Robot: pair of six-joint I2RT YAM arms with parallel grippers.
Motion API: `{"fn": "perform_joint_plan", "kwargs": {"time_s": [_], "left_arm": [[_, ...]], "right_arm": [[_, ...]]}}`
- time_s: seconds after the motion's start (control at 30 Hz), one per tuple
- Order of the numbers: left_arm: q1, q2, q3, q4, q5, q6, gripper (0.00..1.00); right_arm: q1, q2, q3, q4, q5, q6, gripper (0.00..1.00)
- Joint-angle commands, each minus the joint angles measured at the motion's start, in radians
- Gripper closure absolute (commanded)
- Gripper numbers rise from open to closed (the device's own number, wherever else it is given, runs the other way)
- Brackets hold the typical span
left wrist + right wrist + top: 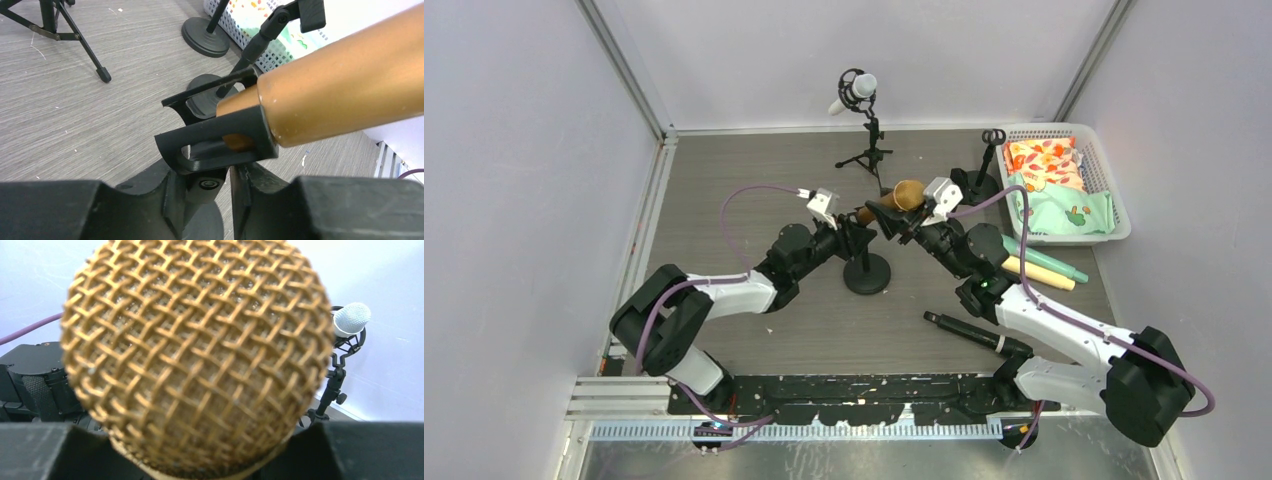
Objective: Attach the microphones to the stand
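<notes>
A gold microphone (905, 194) lies tilted with its narrow tail (240, 141) inside the black clip (215, 142) of the round-based stand (866, 273). My right gripper (911, 228) is shut on its body, and its mesh head (200, 355) fills the right wrist view. My left gripper (225, 195) stands narrowly open around the clip's joint (205, 184), with a sliver of gap on the right side. A white microphone (860, 88) sits in the tripod stand's mount. Black (964, 330), teal green (1046, 260) and cream-yellow (1036, 276) microphones lie on the table at the right.
A second round-based stand (980, 180) with a bare clip stands by a white basket (1104, 160) of packets at the back right. The tripod's legs (864, 160) spread at the back middle. Grey walls close in on three sides.
</notes>
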Motion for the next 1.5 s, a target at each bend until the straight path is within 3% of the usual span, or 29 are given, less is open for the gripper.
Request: {"fn": "perform_joint_plan", "kwargs": {"time_s": [0.0,0.13,0.3,0.7,0.83,1.17,1.47], "left_arm": [[-0.005,0.013,0.043,0.109,-0.008,-0.038,0.77],[-0.005,0.02,0.045,0.131,-0.001,-0.035,0.91],[-0.005,0.016,0.045,0.132,0.014,-0.023,1.0],[-0.005,0.008,0.057,0.1,0.073,0.041,1.0],[-0.005,0.009,0.062,0.092,0.078,0.053,1.0],[-0.005,0.01,0.068,0.089,0.09,0.047,1.0],[-0.005,0.004,0.063,0.087,0.076,0.044,1.0]], "right_arm": [[0.002,-0.005,-0.03,-0.065,0.009,0.018,0.99],[0.002,-0.005,-0.043,-0.061,0.028,0.025,0.99],[0.002,0.009,-0.067,-0.057,0.048,0.027,0.99],[0.002,0.041,0.047,-0.439,0.094,0.157,0.99],[0.002,0.066,0.05,-0.489,0.13,0.173,0.99],[0.072,0.182,-0.024,-0.393,0.325,0.149,0.99],[0.119,0.28,-0.076,-0.319,0.366,0.13,0.99]]}}
